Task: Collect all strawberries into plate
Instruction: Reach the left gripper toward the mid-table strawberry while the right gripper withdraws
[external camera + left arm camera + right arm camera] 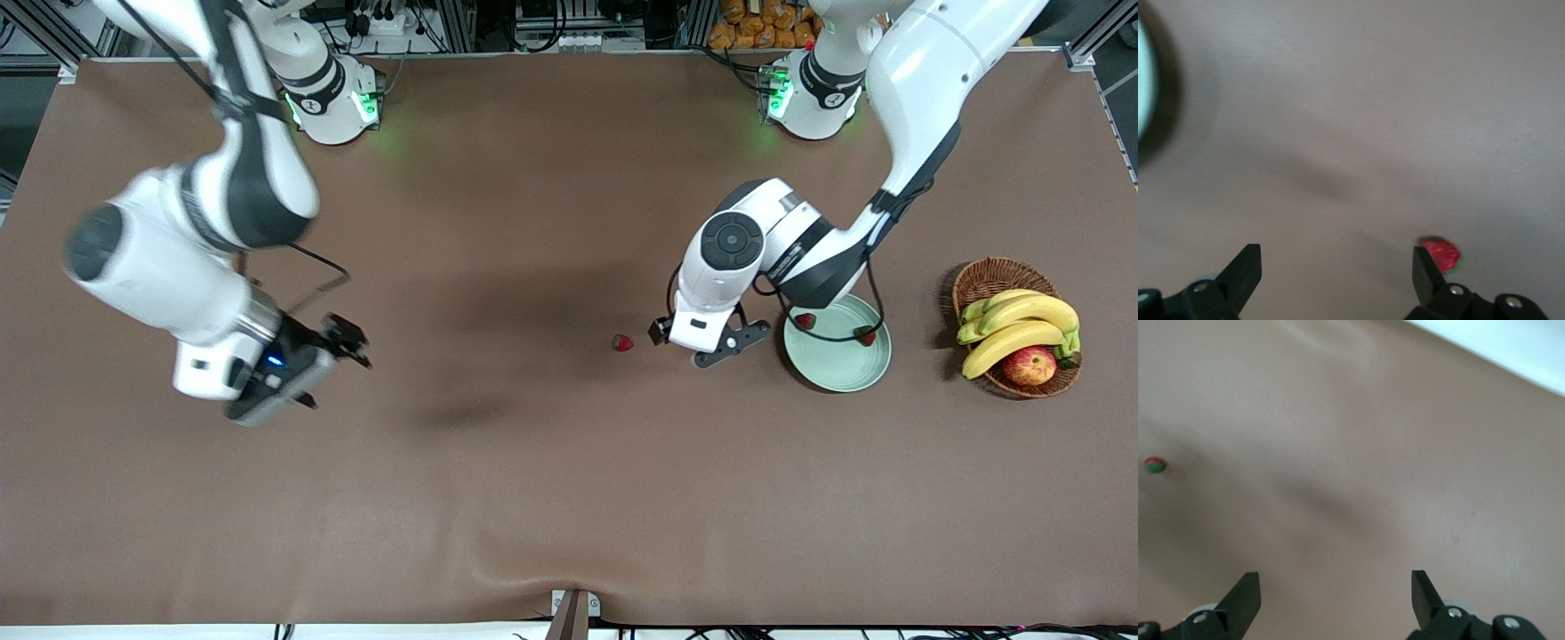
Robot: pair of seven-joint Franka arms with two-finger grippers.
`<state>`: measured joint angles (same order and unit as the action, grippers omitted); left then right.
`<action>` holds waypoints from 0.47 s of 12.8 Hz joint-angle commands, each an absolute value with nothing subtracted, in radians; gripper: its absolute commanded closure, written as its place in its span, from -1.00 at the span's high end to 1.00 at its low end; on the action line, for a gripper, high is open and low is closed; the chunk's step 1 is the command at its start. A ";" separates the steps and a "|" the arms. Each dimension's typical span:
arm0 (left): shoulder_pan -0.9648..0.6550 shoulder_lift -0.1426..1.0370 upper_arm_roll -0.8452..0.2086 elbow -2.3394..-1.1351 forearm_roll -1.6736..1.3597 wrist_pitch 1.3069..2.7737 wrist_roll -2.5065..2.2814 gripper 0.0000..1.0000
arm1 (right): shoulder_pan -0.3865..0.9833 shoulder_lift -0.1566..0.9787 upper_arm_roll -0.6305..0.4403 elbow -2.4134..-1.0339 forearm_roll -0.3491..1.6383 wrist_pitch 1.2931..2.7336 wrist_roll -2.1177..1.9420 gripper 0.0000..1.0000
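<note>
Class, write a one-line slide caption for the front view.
Two strawberries lie in the plate, one strawberry remains on the table beside the open left gripper.

The left arm is covering part of the plate (840, 364) rim in the front view, and its cable is crossing the two strawberries (805, 321) sitting there. In the left wrist view the plate is getting cut off at the upper left edge, all blurry. The right pincer (331, 360) is looking smeared at middle left.
</note>
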<state>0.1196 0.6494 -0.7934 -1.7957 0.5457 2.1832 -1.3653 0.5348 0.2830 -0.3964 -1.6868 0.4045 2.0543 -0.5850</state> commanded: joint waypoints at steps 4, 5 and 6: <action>0.041 0.725 -0.726 -1.746 0.624 2.287 -1.442 0.97 | 0.375 0.137 -0.272 -1.717 0.238 1.895 -0.481 1.00; 0.041 0.726 -0.724 -1.747 0.626 2.287 -1.439 0.91 | 0.320 0.118 -0.217 -1.713 0.221 1.866 -0.438 1.00; 0.043 0.726 -0.724 -1.752 0.627 2.287 -1.434 0.88 | 0.267 0.100 -0.163 -1.713 0.197 1.846 -0.396 1.00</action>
<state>0.0547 0.7158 -0.7298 -1.7663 0.6008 2.2807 -1.4245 0.3690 0.1531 -0.2714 -1.6990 0.2460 1.8833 -0.4747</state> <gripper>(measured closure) 0.040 0.000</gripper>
